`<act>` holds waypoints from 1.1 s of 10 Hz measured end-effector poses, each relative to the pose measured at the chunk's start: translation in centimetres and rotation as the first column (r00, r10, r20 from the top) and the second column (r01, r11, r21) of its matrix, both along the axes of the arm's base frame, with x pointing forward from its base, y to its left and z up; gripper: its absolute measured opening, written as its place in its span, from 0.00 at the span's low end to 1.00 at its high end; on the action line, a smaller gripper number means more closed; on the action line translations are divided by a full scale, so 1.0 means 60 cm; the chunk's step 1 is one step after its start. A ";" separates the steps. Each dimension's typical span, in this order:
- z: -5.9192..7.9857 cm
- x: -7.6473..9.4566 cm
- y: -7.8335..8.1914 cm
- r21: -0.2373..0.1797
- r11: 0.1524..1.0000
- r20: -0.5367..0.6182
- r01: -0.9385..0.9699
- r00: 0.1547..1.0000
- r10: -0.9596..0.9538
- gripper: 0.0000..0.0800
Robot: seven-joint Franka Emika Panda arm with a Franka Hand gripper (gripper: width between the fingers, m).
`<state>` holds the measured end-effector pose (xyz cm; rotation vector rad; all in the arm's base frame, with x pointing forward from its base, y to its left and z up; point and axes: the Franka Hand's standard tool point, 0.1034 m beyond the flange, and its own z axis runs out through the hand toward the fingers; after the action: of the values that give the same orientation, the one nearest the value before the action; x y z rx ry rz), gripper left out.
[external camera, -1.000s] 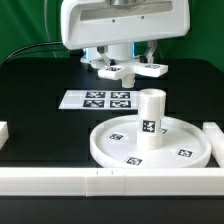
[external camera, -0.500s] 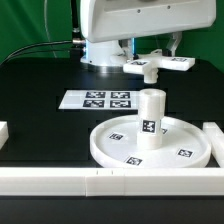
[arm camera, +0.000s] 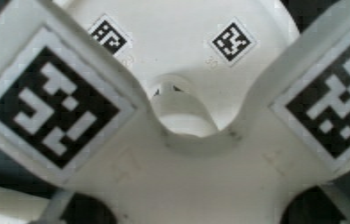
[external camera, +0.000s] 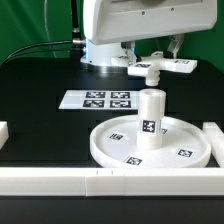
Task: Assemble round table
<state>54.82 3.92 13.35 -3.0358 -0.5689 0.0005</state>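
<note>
The large rimmed round disc (external camera: pixel 150 143) lies on the black table at the front, with the thick short cylinder (external camera: pixel 150 118) standing upright in its centre. My gripper (external camera: pixel 152 62) hangs under the white arm head, shut on the cross-shaped piece (external camera: pixel 160 67), which it holds in the air behind and slightly above the cylinder's top. In the wrist view the cross-shaped piece (arm camera: pixel 181 110) fills the picture, with its tags and the gap between two of its arms showing. My fingertips are hidden behind the piece.
The marker board (external camera: pixel 96 99) lies flat behind the disc toward the exterior view's left. Long white rails run along the front edge (external camera: pixel 100 182) and at the exterior view's right (external camera: pixel 214 135). A short white block (external camera: pixel 3 132) sits at the exterior view's left edge.
The arm has moved toward the exterior view's right, carrying the cross-shaped piece from behind the marker board to a spot behind and above the cylinder. Little change over the last half second.
</note>
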 end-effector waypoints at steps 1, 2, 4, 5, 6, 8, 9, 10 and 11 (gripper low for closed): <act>-0.006 0.009 -0.001 -0.010 0.999 0.000 -0.037 0.999 0.037 0.55; -0.010 0.016 -0.001 -0.032 0.997 -0.011 -0.075 0.997 0.074 0.55; -0.012 0.018 -0.001 -0.032 0.997 -0.011 -0.075 0.997 0.074 0.55; -0.012 0.018 -0.001 -0.032 0.997 -0.011 -0.075 0.997 0.074 0.55; -0.013 0.017 -0.002 -0.032 0.997 -0.013 -0.073 0.997 0.072 0.55; -0.014 0.012 -0.006 -0.028 0.998 -0.016 -0.062 0.998 0.062 0.55; -0.011 0.008 -0.002 -0.029 0.998 -0.016 -0.059 0.998 0.059 0.55; -0.008 0.006 0.002 -0.028 0.998 -0.015 -0.063 0.998 0.062 0.55; -0.007 0.006 0.003 -0.028 0.998 -0.014 -0.063 0.998 0.063 0.55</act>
<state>55.20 4.08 12.94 -3.0413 -0.6686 0.0308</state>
